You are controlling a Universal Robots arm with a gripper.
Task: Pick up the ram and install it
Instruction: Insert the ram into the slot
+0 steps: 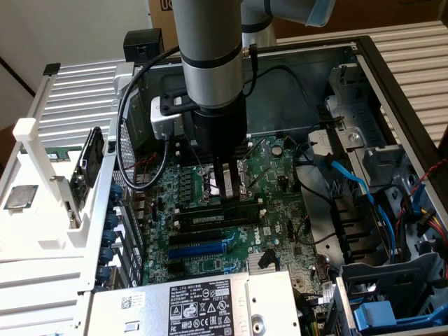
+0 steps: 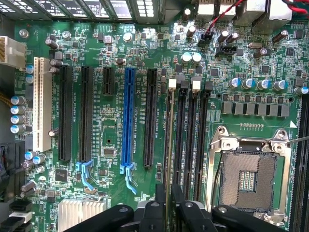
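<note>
Ram (image 1: 210,218) is standing on edge in the memory slot farthest from the socket (image 2: 251,179), around the middle of the board (image 2: 108,130), so I'd call this the seating step. Claw (image 1: 224,198) straddles it from above, but I can't tell if it's pinching the stick or loose around it. Seating wants a straight-down push, stick square in the slot, end latches snapped in.

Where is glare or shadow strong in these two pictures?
Exterior view: light is strong on the white rack and the silver arm; the case toward the exterior view's right is darker. Wrist view: glare on the vent slots and capacitor tops; the socket frame shines.
</note>
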